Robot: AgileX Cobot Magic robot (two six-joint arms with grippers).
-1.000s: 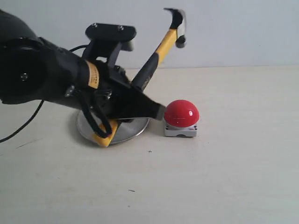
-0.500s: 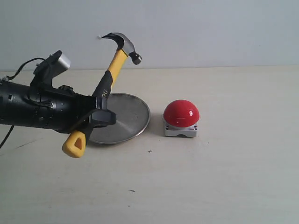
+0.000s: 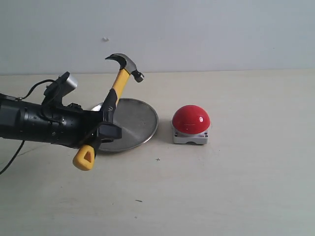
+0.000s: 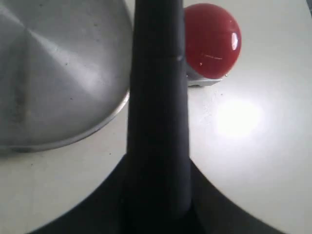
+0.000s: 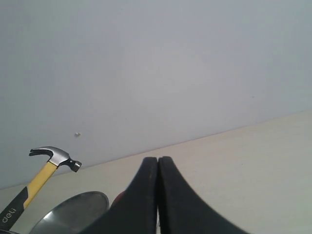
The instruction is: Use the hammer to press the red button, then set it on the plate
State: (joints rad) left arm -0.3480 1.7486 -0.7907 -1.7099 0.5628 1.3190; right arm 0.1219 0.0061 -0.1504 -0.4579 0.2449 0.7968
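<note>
The left claw (image 3: 105,131) is clamped on the black grip of the hammer (image 3: 116,89). The yellow looped end pokes out below the claw, and the steel head slants up above it, clear of the desk (image 3: 236,177). Just beyond the claw, the silver plate (image 3: 140,123) lies flat on the desk. Farther out past the plate, well apart from the claw, the red button (image 3: 191,118) sits on its grey base. The right claw (image 5: 158,161) has its fingers pressed together, holding nothing.
</note>
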